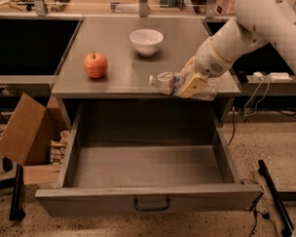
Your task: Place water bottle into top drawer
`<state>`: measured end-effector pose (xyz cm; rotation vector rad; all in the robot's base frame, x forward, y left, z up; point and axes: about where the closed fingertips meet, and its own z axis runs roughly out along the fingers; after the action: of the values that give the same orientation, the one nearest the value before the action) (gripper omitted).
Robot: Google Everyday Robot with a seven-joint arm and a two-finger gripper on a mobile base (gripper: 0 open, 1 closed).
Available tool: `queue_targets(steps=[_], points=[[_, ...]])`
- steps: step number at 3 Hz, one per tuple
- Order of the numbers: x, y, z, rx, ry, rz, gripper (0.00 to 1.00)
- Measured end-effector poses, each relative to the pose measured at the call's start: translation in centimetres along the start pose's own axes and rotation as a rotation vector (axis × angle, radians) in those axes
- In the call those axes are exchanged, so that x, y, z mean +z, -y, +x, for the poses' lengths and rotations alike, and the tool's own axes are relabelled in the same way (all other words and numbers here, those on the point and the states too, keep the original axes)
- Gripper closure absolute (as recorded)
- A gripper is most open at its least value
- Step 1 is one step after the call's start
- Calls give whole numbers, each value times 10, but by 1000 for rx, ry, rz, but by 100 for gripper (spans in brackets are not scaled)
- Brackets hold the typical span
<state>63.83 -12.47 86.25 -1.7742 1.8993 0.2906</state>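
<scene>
One water bottle (165,84), one top drawer (199,194), one hand (190,86). The bottle lay on its side, cap pointing left, right at the front edge of the desk (115,78), above the back part of the open drawer. Whether it touched the desk edge or hung just over it, cannot tell. Clear ribbed plastic, white cap, a coloured label band near the middle, partly hidden by the hand.

The hand's tan fingers (194,83) were clamped across the bottle's middle, closed down to the bottle's width, nothing else in its hold. The white arm (248,31) came in from the upper right.

The drawer was pulled fully out below the desk top: grey metal, wide and shallow, bare grey floor showing, one dark curved wire handle (151,204) centred on the flat front panel.

On the desk: one red apple (95,65) at left, upright with stem up, and one white bowl (147,41) further back near the centre, well apart from each other and from the bottle. The bowl's contents could not be made out.

On the floor left of the drawer: one open cardboard box (23,130), tilted, with one printed carton (57,150) just beside the drawer's side wall. Cables (258,92) ran at the right.
</scene>
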Motion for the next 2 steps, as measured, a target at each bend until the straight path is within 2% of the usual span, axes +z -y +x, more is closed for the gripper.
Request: queue_targets(steps=[1,2], points=[[-5,-26,7,67,-13,34,100],[17,-72,26,112,-59,-2,100]])
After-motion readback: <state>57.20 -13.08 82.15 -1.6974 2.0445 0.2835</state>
